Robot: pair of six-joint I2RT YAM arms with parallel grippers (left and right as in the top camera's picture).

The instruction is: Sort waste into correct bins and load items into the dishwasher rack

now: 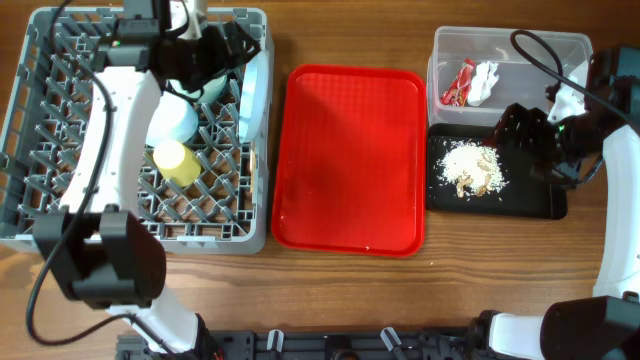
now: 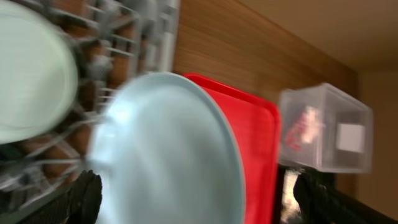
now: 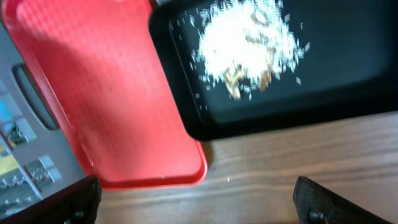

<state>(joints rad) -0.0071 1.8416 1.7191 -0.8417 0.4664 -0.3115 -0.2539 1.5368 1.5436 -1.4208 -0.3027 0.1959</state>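
Left gripper (image 2: 208, 200) is hanging over the far right corner of the dishwasher rack (image 1: 200, 238). Its jaws are spread wide and I'm not seeing it grip anything. The round plate (image 1: 252, 95) is standing on edge along the rack's right side, just ahead of the fingers (image 2: 87, 198). The wrist view is blurring, so I'm not calling contact either way. A pale bowl (image 1: 175, 120) is sitting in the rack left of the plate. The yellow cup (image 1: 176, 162) is lying among the pegs just on the bowl's near side.

The red serving tray (image 1: 348, 160) is lying between the rack and the bins.

Right gripper (image 3: 205, 200) is hovering over the black tray (image 1: 500, 203). Its jaws are also wide apart and carrying nothing. The food scraps (image 1: 472, 168) are sitting in a pile in that tray. The clear tub (image 1: 570, 50) is sitting just beyond the tray, and it's holding the red wrapper (image 1: 458, 85) and the white tissue (image 1: 486, 78), which are touching each other.
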